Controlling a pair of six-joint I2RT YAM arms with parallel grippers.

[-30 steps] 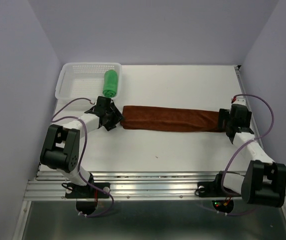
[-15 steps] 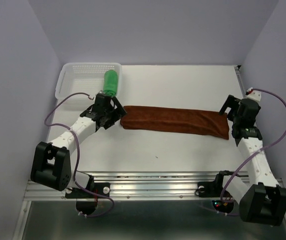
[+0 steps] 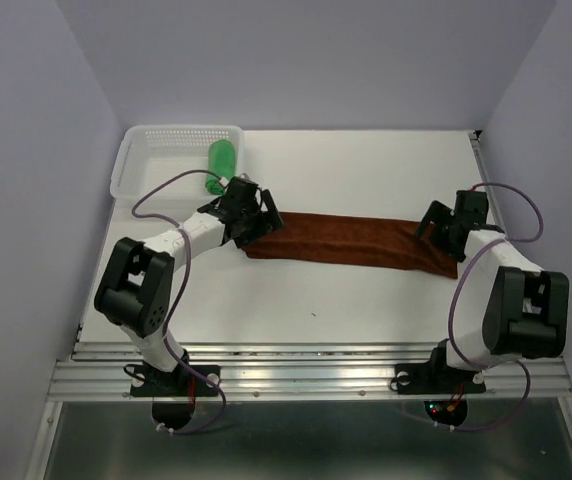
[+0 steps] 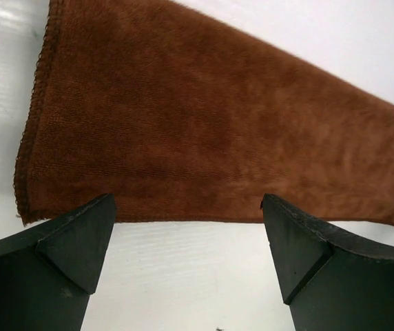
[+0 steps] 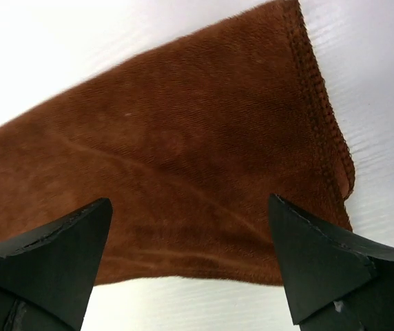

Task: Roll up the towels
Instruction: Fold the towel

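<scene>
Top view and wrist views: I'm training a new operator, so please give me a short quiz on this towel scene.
1. True or false: the green towel is already rolled up.
2. The rust towel is: A) rolled up, B) laid out flat in a long strip, C) crumpled in a heap.
3. Fill in: the left claw and right claw are both ___.
Key: 1 true; 2 B; 3 open.

One green towel (image 3: 222, 159), one brown towel (image 3: 351, 242), one basket (image 3: 156, 166).
</scene>
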